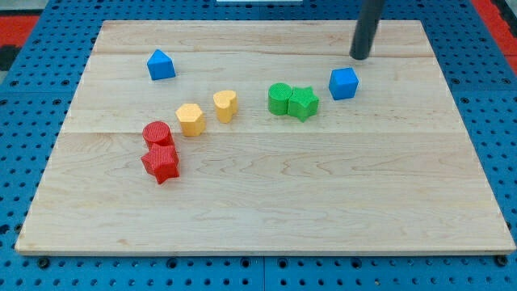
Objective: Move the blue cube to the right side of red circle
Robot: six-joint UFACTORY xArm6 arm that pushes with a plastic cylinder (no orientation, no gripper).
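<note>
Taking the red round block [157, 132] as the landmark on the pale wooden table [266, 218]: a red star-shaped block [161, 162] touches it just below. A blue house-shaped block [161, 65] sits above it. To its right come a yellow hexagonal block [191, 119], a yellow heart-like block [225, 105], a green round block [279, 98] touching a green star block [303, 103], then the blue cube [343, 82], far right. The dark rod comes down nearly upright; my tip [359, 57] hangs just above-right of the cube, apart from it. The rod is my gripper.
</note>
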